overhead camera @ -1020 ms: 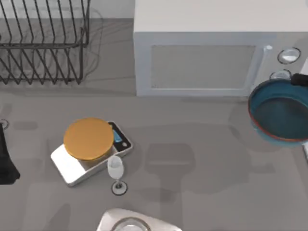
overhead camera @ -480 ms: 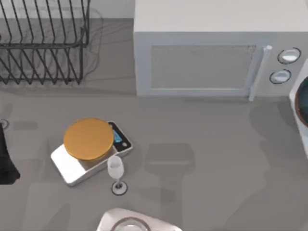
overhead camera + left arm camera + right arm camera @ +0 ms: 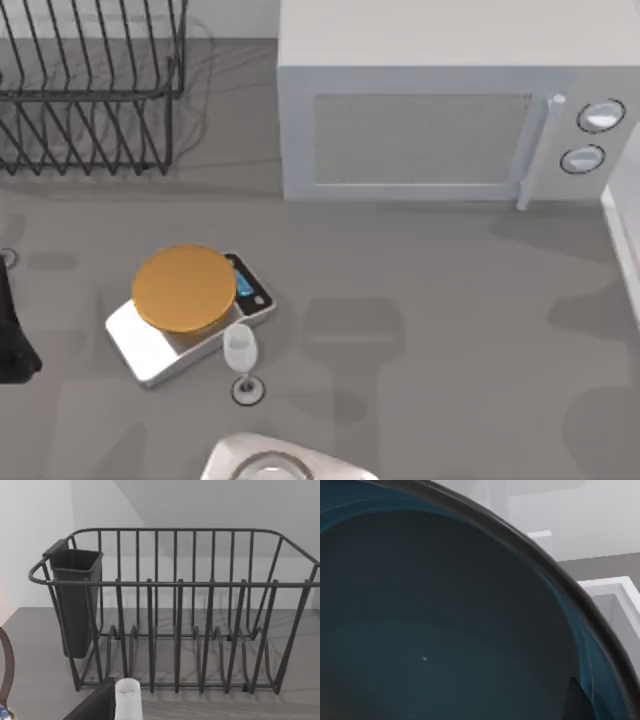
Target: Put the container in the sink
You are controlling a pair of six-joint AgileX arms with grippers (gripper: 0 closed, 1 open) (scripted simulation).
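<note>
Container [image 3: 445,630] close under my right wrist camera, sink corner [image 3: 615,592] beyond. Right end effector: grip state cannot tell. Advise: keep bowl level, centre over basin, lower slowly. Left arm parked facing dish rack [image 3: 175,610].

Well to the left of the silver weighing scale with the round orange disc [image 3: 185,290], seen from above: a matt black, blocky length of the left arm [image 3: 10,335], plain-surfaced, narrow above and widening to a slanted lower corner. In the left wrist view, a dark grey, flat-faced wedge of the left tool [image 3: 95,707], straight-edged and dull. In the right wrist view, a small near-black wedge of the right tool [image 3: 577,702], smooth, matt, tapering to a point. Finer details too small to tell.
</note>
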